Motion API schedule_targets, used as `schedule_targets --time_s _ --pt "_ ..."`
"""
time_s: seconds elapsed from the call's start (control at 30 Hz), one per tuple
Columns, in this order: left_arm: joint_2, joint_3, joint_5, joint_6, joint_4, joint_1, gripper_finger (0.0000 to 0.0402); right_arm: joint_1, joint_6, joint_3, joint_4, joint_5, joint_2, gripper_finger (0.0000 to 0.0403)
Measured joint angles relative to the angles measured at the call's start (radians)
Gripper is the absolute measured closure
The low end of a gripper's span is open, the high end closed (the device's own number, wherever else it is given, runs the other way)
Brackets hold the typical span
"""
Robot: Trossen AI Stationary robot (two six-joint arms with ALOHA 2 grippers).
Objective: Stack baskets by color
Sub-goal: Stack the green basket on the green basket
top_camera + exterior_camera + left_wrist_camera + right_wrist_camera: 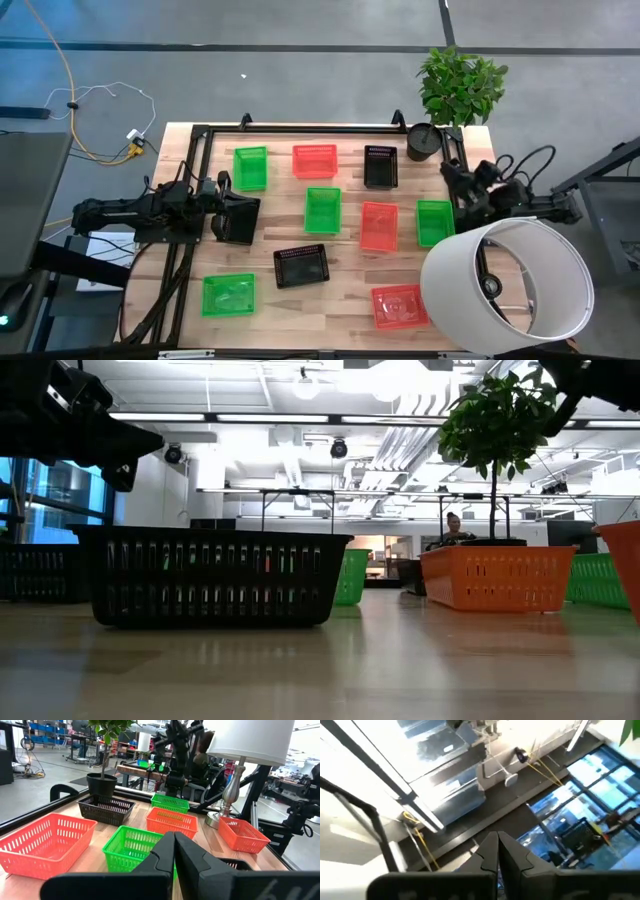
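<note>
1. Nothing is stacked yet: the green, red and black slotted plastic baskets lie singly, spread over the wooden bench.
2. The left gripper sits at the bench's left edge, fingers closed and empty; the right gripper, also closed and empty, points up toward the ceiling.
3. The large white lampshade overhangs the near-right red basket; reaching there risks knocking it.
4. Neighbouring baskets sit near; a careless grasp could nudge one.

place: open-plan lab/workshop | signs: exposed ceiling ducts, workbenches, concrete floor
</note>
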Motion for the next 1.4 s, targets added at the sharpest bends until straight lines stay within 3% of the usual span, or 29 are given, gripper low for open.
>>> schedule_targets --time_s 0.2,0.4,0.5,0.63,0.8,0.9,1.07,1.27,1.4 --pt "0.0 0.0 0.0 0.0 0.0 0.0 0.0401 0.0 0.029 0.138 -0.066 0.132 0.14 0.0402" --pt "0.0 0.0 0.0 0.0 0.0 0.0 0.0401 0.0 -0.075 0.37 -0.182 0.071 0.345 0.0402" --pt "0.0 0.0 0.0 0.0 0.0 0.0 0.0401 0.0 -0.127 0.503 -0.353 0.039 0.423 0.0402" --pt "0.0 0.0 0.0 0.0 0.003 0.0 0.0401 0.0 -0.17 0.658 -0.706 0.022 0.488 0.0402" --pt "0.0 0.0 -0.015 -0.026 0.059 0.0 0.0401 0.0 -0.131 0.736 -1.023 -0.081 0.55 0.0402" --pt "0.0 0.0 0.007 -0.111 0.083 -0.001 0.0401 0.0 -0.103 0.703 -1.018 -0.157 0.555 0.0403" --pt "0.0 0.0 -0.01 -0.122 0.141 0.0 0.0401 0.002 -0.026 0.595 -0.979 -0.175 0.535 0.0403" --pt "0.0 0.0 -0.057 -0.171 0.192 0.0 0.0401 0.002 -0.036 0.416 -0.602 -0.214 0.515 0.0403" --pt "0.0 0.0 -0.081 -0.184 0.204 0.0 0.0401 0.002 -0.065 0.338 -0.463 -0.198 0.516 0.0403"
